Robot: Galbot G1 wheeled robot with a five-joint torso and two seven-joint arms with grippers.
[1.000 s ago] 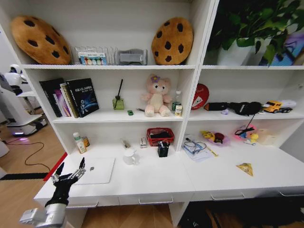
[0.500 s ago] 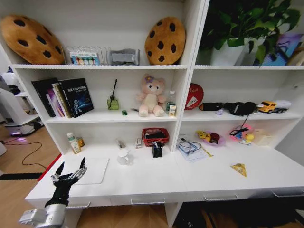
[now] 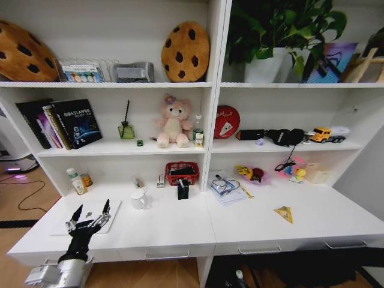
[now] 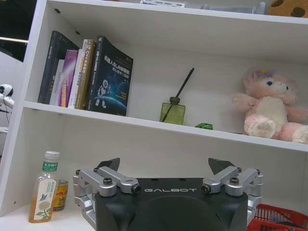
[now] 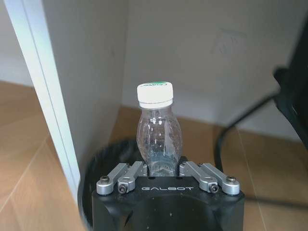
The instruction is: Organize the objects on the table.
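Observation:
My left gripper hovers open over the thin silver laptop at the left end of the white table. Its fingers stand wide apart with nothing between them. Behind the laptop stand a white-capped bottle and a small can. A white mug and a black cube pen holder sit mid-table. A tiny green toy car rests on the shelf above. My right gripper is shut on a clear empty bottle with a white cap, low beside a white panel.
A red basket stands behind the pen holder, and papers, toys and a yellow triangle lie on the right half. Books, a reed diffuser and a pink bear fill the shelf. A black bin sits on the wooden floor under the held bottle.
The whole head view has shifted left, so the camera has swung right. The left gripper keeps its place in the picture, still open. No object on the table has moved.

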